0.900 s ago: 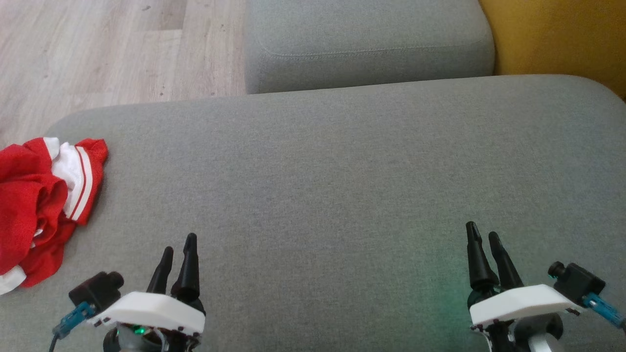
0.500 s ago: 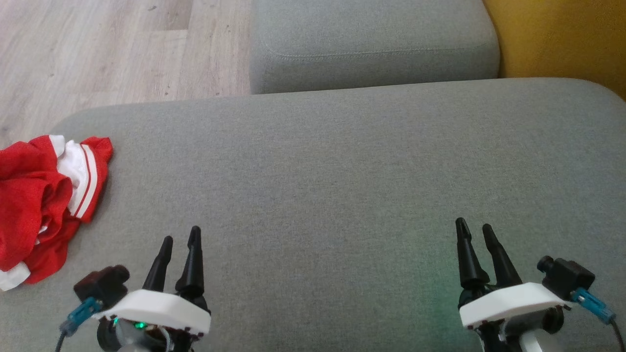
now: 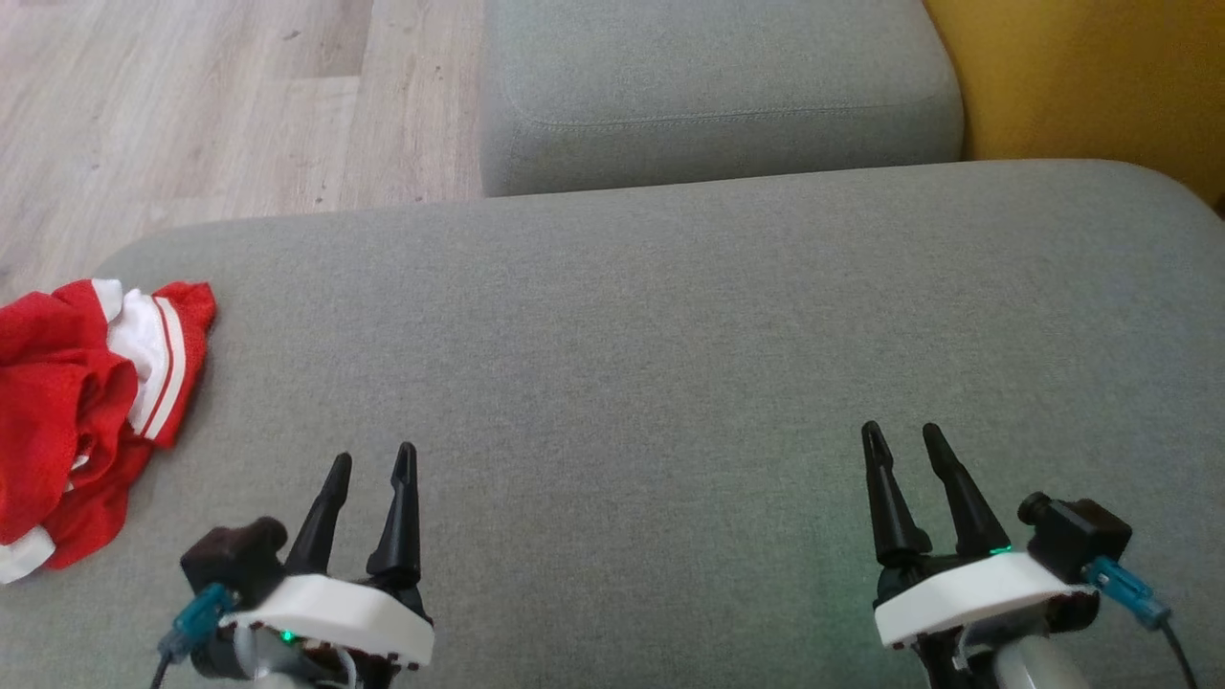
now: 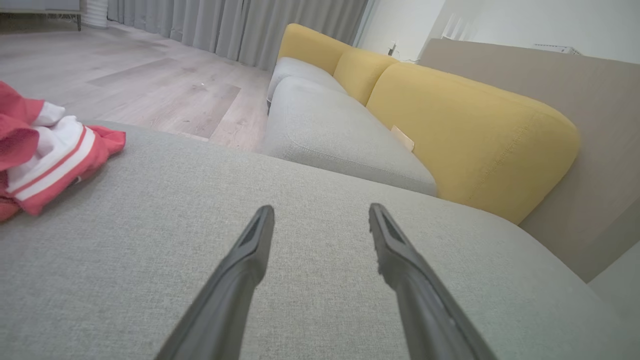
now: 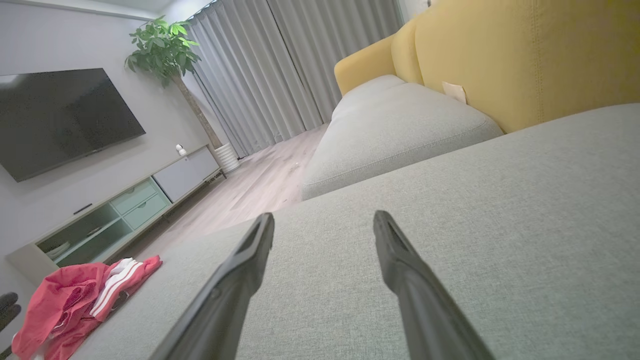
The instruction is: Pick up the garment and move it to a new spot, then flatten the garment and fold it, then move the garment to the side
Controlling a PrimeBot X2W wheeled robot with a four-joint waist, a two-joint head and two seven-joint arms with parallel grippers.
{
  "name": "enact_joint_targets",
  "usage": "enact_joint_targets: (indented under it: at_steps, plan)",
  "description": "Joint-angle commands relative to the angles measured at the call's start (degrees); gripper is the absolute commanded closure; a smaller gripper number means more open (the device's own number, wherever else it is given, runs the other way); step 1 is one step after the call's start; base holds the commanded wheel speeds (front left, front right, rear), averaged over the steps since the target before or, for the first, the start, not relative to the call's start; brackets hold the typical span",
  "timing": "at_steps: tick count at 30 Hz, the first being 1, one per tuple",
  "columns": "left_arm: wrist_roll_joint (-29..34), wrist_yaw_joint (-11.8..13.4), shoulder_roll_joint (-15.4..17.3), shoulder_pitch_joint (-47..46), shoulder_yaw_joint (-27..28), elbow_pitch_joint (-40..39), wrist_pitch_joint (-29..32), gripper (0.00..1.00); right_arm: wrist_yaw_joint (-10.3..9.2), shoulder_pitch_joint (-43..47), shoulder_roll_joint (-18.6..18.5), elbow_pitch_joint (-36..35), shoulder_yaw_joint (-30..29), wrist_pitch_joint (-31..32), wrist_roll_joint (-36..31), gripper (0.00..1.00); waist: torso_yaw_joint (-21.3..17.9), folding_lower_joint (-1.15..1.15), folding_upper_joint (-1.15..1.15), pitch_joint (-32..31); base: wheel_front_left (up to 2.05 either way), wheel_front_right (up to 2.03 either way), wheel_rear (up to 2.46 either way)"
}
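The garment (image 3: 81,402) is a crumpled red piece with white stripes, lying at the left edge of the grey sofa seat (image 3: 651,325). It shows at the left in the left wrist view (image 4: 45,150) and at the lower left in the right wrist view (image 5: 85,295). My left gripper (image 3: 373,462) hovers over the seat to the right of the garment, open and empty. My right gripper (image 3: 902,438) hovers far to the right, open with nothing between its fingers. Both pairs of fingers (image 4: 250,250) (image 5: 250,255) stand spread apart in the wrist views.
A second grey seat cushion (image 3: 718,86) lies beyond the near one, with yellow back cushions (image 4: 470,130) at the right. Wooden floor (image 3: 191,105) spreads at the upper left. A TV (image 5: 60,120) and a low cabinet (image 5: 120,210) stand across the room.
Both grippers have stayed open and drifted a little toward the middle. The camera has shifted slightly. The garment lies as before.
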Motion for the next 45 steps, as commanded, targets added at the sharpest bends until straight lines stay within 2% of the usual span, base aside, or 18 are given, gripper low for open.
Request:
enact_joint_targets:
  at_steps: [1, 7, 18, 28, 45]
  plan:
    - [2.1, 0.0, 0.1, -2.0, 1.1, -1.9, -0.9, 0.00, -0.03, -3.0, -0.5, -2.1, 1.3, -1.0, -1.7, 0.00, -0.1, 0.00, 0.00, -0.1, 0.00, 0.00, 0.00]
    - [6.4, 0.0, -0.1, -2.0, 1.2, -2.3, -1.9, 0.00, -0.04, -2.8, -0.5, -1.3, 1.1, -2.0, -5.6, 0.00, -0.2, 0.00, 0.00, -0.2, 0.00, 0.00, 0.00]
    - [14.1, 1.4, -0.4, -1.5, 1.7, -3.7, -3.8, 0.00, -0.04, -2.7, -0.6, 0.0, -1.2, -3.9, -11.4, 0.00, 0.2, 0.00, 0.00, -0.4, 0.00, 0.00, 0.00]
    - [19.6, 0.4, -0.5, -1.3, 1.4, -2.2, -5.4, 0.00, -0.04, -2.8, -0.6, 0.9, -3.3, -5.5, -17.6, 0.00, 0.9, 0.00, 0.00, -0.8, 0.00, 0.00, 0.00]
    - [18.8, 0.1, -0.6, -1.7, 1.9, -0.7, -5.4, 0.00, -0.04, -3.0, -0.6, 2.2, -5.3, -5.5, -18.2, 0.00, 0.5, 0.00, 0.00, 0.6, 0.00, 0.00, 0.00]
